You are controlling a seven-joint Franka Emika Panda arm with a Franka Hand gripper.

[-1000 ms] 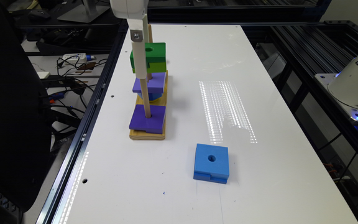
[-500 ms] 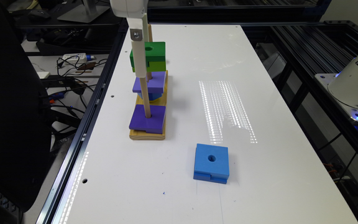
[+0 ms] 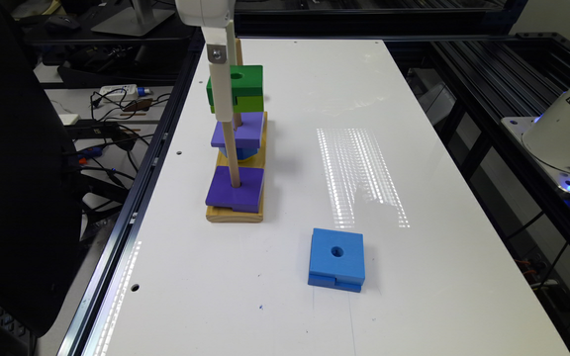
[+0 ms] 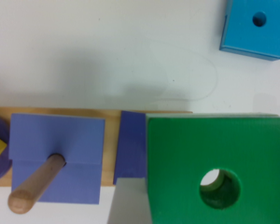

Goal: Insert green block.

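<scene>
The white table (image 3: 413,148) carries everything, and much of what matters is only partly seen. The gripper (image 3: 224,106) shows in the exterior view as a white part reaching down from the top edge, its upper body cut off. The wrist view shows only a pale sliver beside the green block (image 4: 214,172), so how far the jaws stand apart cannot be told, though the block hangs in the air against that white part.

Below the jaws lies a wooden base (image 3: 235,213) with upright pegs. The nearer peg (image 3: 231,158) rises through a purple block (image 3: 235,188) and partly overlaps the gripper in the exterior view. A second purple block (image 3: 239,129) sits directly under the green block, over something blue that is mostly hidden. A blue block (image 3: 337,258) lies alone on the table, well apart from the jaws.

The green block is square, dark green on top, lime beneath, with a round centre hole and a stepped side.
</scene>
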